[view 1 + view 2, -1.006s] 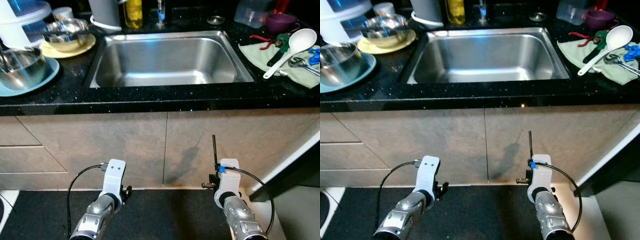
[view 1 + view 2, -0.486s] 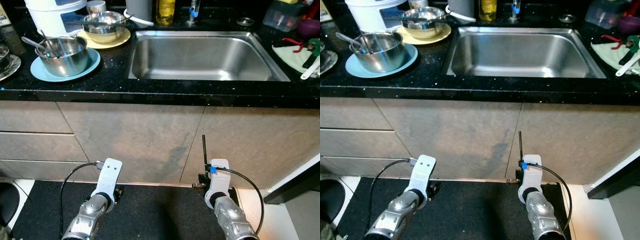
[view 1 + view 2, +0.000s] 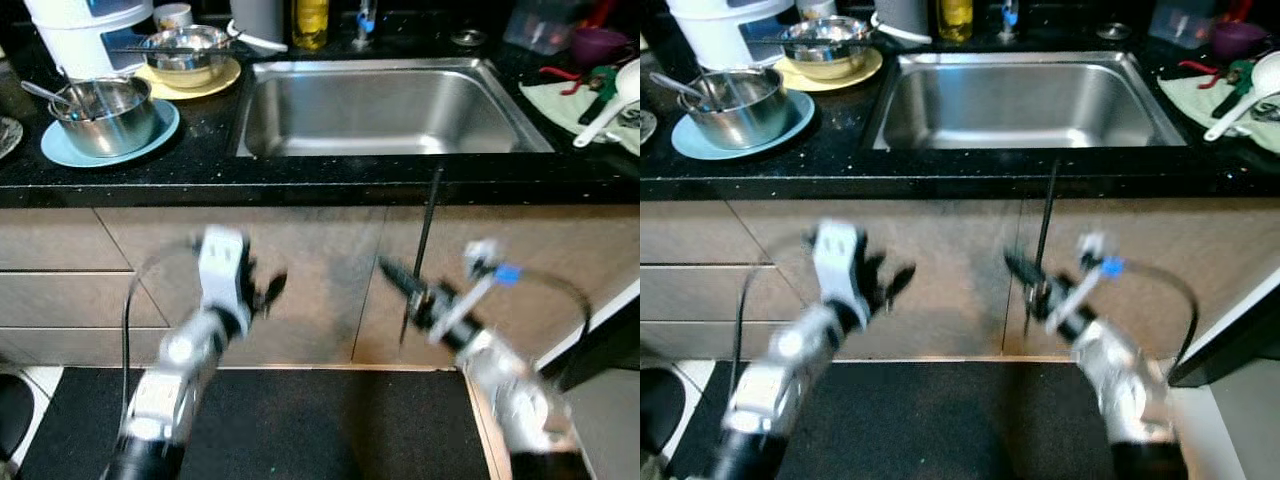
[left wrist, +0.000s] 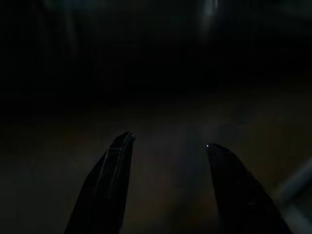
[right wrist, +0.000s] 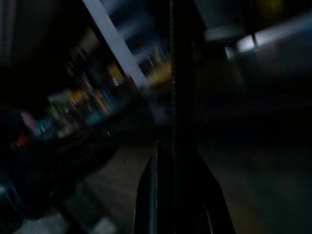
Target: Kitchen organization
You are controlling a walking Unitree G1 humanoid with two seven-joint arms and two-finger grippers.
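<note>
Both arms are raised in front of the cabinet doors below the counter, blurred by motion. My left gripper is open, and in the left wrist view its two fingers stand apart with nothing between them. My right gripper is shut on a thin black rod that points up toward the counter edge; the rod runs up the right wrist view. On the counter, a steel pot sits on a blue plate, and a steel bowl on a yellow plate.
A steel sink is set in the black counter. To its right a white ladle and tools lie on a green cloth, near a purple cup. A white appliance stands far left. A black mat covers the floor.
Both arms have swung up from near the floor to the height of the cabinet doors, the right one tilting its rod. The camera has also shifted.
</note>
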